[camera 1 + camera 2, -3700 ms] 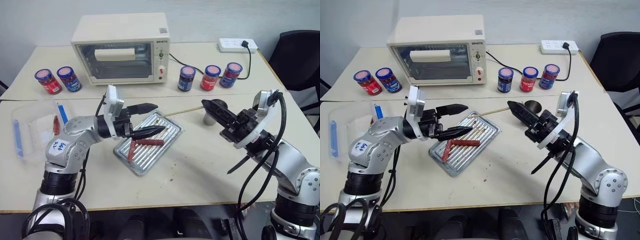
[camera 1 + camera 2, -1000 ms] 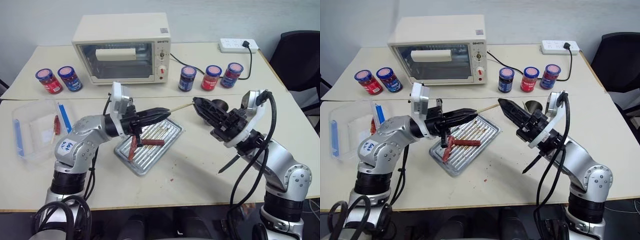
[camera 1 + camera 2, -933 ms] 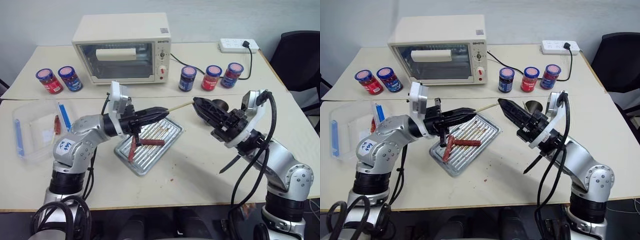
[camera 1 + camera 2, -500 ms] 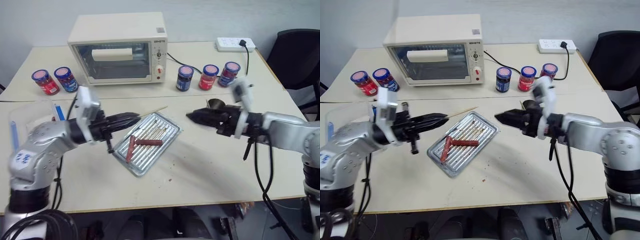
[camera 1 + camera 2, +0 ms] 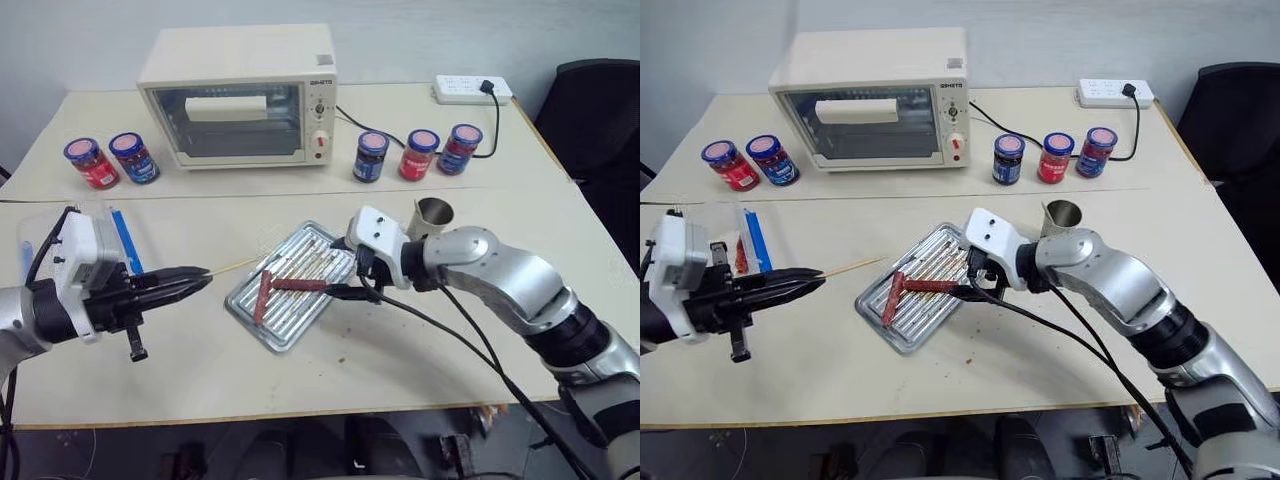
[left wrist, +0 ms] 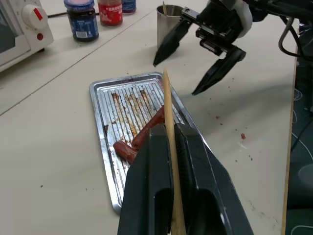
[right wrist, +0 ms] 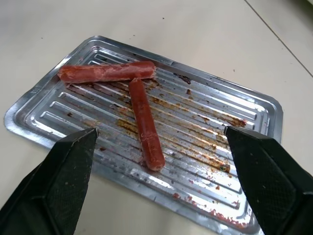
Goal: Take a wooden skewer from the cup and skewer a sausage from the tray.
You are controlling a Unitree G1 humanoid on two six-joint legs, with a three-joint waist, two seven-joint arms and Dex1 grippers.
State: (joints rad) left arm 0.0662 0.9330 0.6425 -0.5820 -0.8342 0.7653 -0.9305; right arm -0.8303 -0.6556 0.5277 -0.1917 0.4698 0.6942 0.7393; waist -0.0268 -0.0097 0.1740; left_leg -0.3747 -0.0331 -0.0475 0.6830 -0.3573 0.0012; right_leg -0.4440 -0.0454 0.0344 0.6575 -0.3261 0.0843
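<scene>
Left hand: the left hand (image 5: 185, 285) is clamped tight on the wooden skewer (image 5: 232, 266), out to the left of the tray (image 5: 245, 313), with the bare tip aimed toward it.
Right hand: the right hand (image 7: 156, 142) hangs low over the right side of the tray, its two black fingers (image 7: 68, 161) spread wide and nothing between them.
Sausages: two lie on the ribbed tray floor, one sausage (image 7: 145, 123) lengthwise with its end against the second sausage (image 7: 107, 71), which lies crosswise.
Cup: the cup (image 5: 432, 215) stands on the table (image 5: 420, 340) right of the tray, just behind the right arm.
Risk, slipping: I'd expect a greasy, round sausage to roll or skid on the ribs if the fingers close off-centre.
Risk, wrong pick: the two touch, so a wide close might nudge or catch both.
Risk, tray: it is light and sits skewed; a finger on the rim could shove it.
Risk, skewer: thin wood held at one end may flex, snap, or glance off the skin if it meets the sausage at an angle.
Writing: the toaster oven (image 5: 235, 95) carries small print near its dials that I can't read; the jars (image 5: 417, 153) have red and blue labels, text illegible.
</scene>
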